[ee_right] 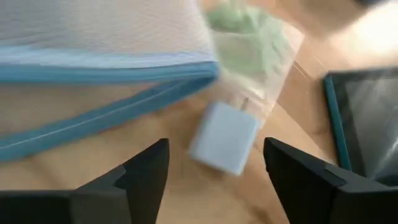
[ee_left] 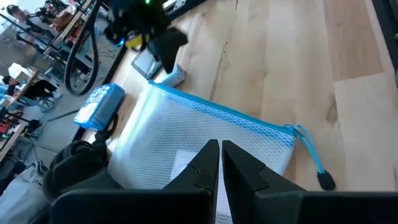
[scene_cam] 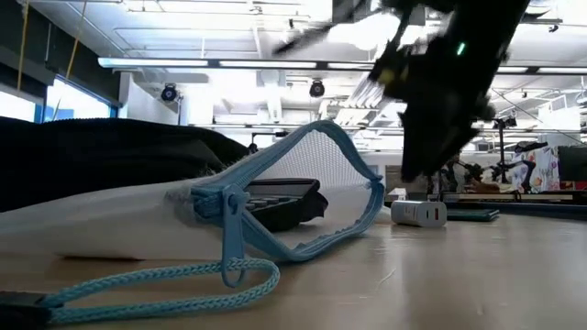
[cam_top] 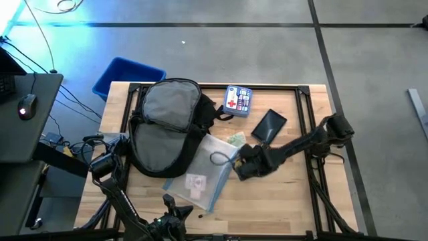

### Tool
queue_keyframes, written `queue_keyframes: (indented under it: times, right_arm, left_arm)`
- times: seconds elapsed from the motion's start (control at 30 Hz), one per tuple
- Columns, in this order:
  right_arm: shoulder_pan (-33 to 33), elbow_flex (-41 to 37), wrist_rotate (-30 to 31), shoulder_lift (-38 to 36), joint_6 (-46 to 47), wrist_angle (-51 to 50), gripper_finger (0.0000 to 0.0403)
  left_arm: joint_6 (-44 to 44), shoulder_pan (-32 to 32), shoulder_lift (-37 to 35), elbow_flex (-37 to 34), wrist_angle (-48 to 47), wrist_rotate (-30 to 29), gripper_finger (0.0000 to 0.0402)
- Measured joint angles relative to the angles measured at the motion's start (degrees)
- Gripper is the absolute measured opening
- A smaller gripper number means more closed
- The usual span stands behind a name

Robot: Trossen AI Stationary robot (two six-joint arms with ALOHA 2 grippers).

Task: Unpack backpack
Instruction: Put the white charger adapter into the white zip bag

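Observation:
The black backpack [cam_top: 167, 124] lies open on the table's left half, grey lining up. The clear zip pouch [cam_top: 202, 173] with a blue zipper rests flat against the backpack's near-right side, its mouth [scene_cam: 307, 188] gaping. A white charger block [ee_right: 224, 138] lies on the wood just beyond the mouth, beside a green item in a clear bag [ee_right: 249, 43]. My right gripper [ee_right: 214, 165] hangs open above the charger, one finger on either side, touching nothing. My left gripper [ee_left: 221, 155] is shut and stands over the pouch's near end; no touch shows.
A blue first-aid box [cam_top: 238, 100] and a black tablet [cam_top: 269, 126] lie toward the far right of the backpack. The pouch's blue pull cord [scene_cam: 165, 280] trails on the wood. A blue bin [cam_top: 127, 75] stands off the far-left corner. Bare wood spreads at the right and near sides.

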Motion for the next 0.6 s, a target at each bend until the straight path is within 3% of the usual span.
queue_keyframes:
  times: [0.2,0.37,0.5,0.6]
  right_arm:
    - [-5.99,-6.69,-3.05,0.02,-2.92,9.01,0.0303]
    - [-6.22,-10.86,-4.26,0.00,-0.24,12.98,0.0310]
    - [-3.64,-11.44,-4.56,-0.13,1.79,13.69,0.0283]
    - [-0.56,-10.16,-5.93,-0.13,3.57,12.16,0.0229]
  left_arm:
    - [0.26,0.00,0.00,0.00,-0.01,0.16,0.0000]
    - [0.43,-0.02,0.00,0.00,-0.04,0.25,0.0000]
    - [0.44,-0.02,0.00,0.00,-0.04,0.29,0.0000]
    - [0.44,-0.02,0.00,0.00,-0.04,0.27,0.0000]
